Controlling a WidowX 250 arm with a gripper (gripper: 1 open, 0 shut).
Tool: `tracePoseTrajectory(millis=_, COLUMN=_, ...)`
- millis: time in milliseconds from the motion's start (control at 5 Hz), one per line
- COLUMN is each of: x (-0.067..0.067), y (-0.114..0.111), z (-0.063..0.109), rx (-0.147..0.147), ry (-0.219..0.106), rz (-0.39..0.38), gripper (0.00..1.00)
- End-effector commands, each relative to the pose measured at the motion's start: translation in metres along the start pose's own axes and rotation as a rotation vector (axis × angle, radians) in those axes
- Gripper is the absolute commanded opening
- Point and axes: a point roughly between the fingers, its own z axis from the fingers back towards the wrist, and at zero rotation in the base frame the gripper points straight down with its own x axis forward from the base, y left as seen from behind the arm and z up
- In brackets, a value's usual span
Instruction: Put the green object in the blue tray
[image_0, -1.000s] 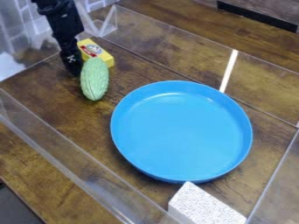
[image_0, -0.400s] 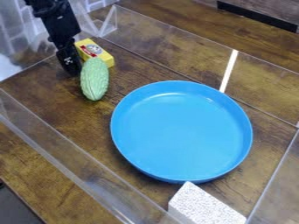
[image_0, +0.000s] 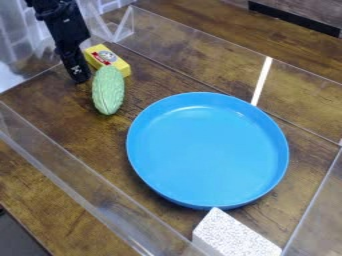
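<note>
The hand (image_0: 76, 70) is being held fully closed at the far end of the green object (image_0: 108, 92), and no secure hold is being shown. A slip is being risked, or the yellow block (image_0: 106, 60) just beside it being nudged. The pale, bumpy gourd toy is lying on the counter (image_0: 54, 130), near the blue tray (image_0: 207, 148).

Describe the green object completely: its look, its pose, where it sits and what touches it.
The green object is a light green oval with bumpy skin and slightly pointed ends, like a soft toy gourd. It lies on the wooden table, left of the blue tray and apart from it. Its upper end sits next to a yellow block and the black gripper; whether the gripper touches it cannot be told.
</note>
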Motion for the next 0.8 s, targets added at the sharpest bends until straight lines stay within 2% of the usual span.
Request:
tracePoseTrajectory(millis=0, x=0.008, y=0.003, z=0.012, rx=0.037, ry=-0.013, rz=0.013, gripper=1.00)
tracePoseTrajectory(millis=200, x=0.015, y=-0.001, z=0.013, rx=0.039, ry=-0.010, rz=0.027, gripper=0.00)
tracePoseTrajectory(millis=400, x=0.023, y=-0.006, z=0.013, rx=0.017, ry=-0.008, rz=-0.070, gripper=1.00)
tracePoseTrajectory(millis=600, x=0.028, y=-0.005, z=0.014, rx=0.019, ry=-0.008, rz=-0.076, gripper=1.00)
